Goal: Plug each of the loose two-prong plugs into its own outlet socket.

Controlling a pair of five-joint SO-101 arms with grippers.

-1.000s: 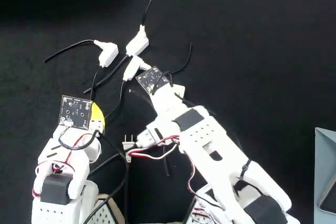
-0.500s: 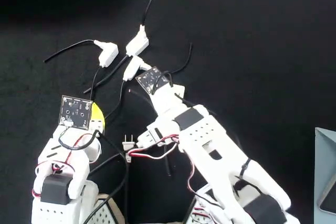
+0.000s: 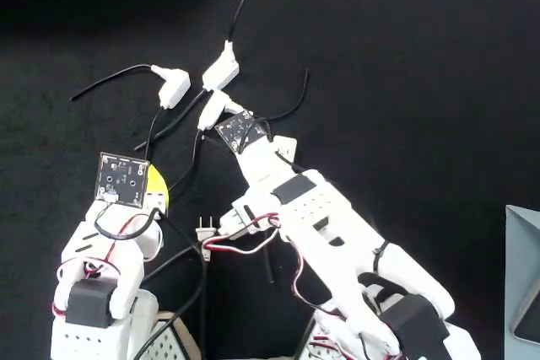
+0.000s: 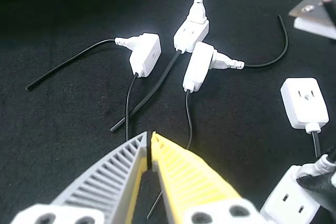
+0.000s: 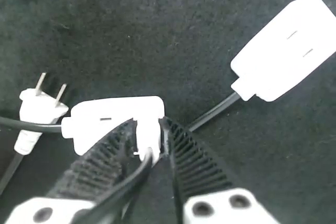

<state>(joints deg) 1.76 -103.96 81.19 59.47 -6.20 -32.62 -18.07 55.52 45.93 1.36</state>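
Note:
In the right wrist view my right gripper (image 5: 150,132) is shut on a small white plug (image 5: 148,136), pressed against the end of a white outlet socket (image 5: 113,119). A loose two-prong plug (image 5: 39,106) lies beside that socket, and a second socket (image 5: 286,53) with two slots lies farther off. From above, the right gripper (image 3: 224,114) sits at a white socket (image 3: 211,111) mid-table, and another loose plug (image 3: 205,227) lies between the arms. My left gripper (image 4: 150,139), grey and yellow fingers together, hovers shut and empty, short of three white sockets (image 4: 199,62).
Black cables trail across the black cloth (image 3: 422,82) around the sockets. Two more white sockets (image 4: 302,100) lie near the right arm. A grey tray (image 3: 525,267) sits at the table's right edge. The cloth's far right is free of cables.
The right arm has lowered slightly while its gripper stays at the mid-table socket. The left arm and the loose plug have not moved.

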